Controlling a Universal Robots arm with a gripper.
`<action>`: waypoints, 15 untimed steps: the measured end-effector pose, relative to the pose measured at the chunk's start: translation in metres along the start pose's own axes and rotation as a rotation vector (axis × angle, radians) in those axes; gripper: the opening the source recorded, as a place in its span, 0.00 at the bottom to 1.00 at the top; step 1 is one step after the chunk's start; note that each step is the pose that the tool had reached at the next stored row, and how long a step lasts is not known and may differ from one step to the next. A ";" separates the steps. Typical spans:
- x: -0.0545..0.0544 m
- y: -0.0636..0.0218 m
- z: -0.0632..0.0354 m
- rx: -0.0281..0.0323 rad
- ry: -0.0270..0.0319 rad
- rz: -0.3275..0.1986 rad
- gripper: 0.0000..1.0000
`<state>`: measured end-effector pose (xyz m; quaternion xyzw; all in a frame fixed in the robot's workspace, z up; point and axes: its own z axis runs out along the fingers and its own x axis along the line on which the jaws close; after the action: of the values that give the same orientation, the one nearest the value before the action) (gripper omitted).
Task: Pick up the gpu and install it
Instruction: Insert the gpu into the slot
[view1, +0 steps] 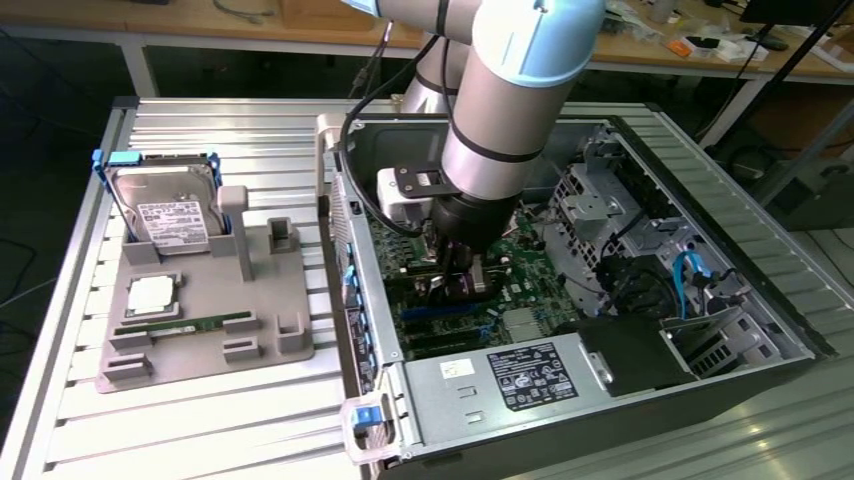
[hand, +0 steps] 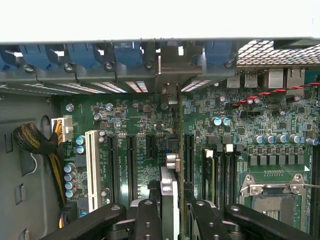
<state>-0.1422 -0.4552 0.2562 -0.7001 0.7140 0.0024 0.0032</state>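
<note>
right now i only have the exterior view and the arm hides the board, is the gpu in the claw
observer: yes, in the wrist view the claw is shut on the gpu, with a finger on each face.
operator: how does the card stand
observer: upright and edge-on to the wrist camera, over the motherboard. Its far end reaches toward the blue latches at the case wall.
operator: anything in the slots next to it
observer: no, the white slot and the black slots beside it are bare.
</note>
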 end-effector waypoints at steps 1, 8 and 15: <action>0.000 0.0000 0.0000 0.0000 0.0000 0.000 0.28; 0.000 0.0012 0.0000 -0.0002 0.0000 0.000 0.28; 0.000 0.0012 0.0000 0.0000 0.0000 0.000 0.28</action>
<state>-0.1434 -0.4552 0.2562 -0.7001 0.7140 0.0024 0.0032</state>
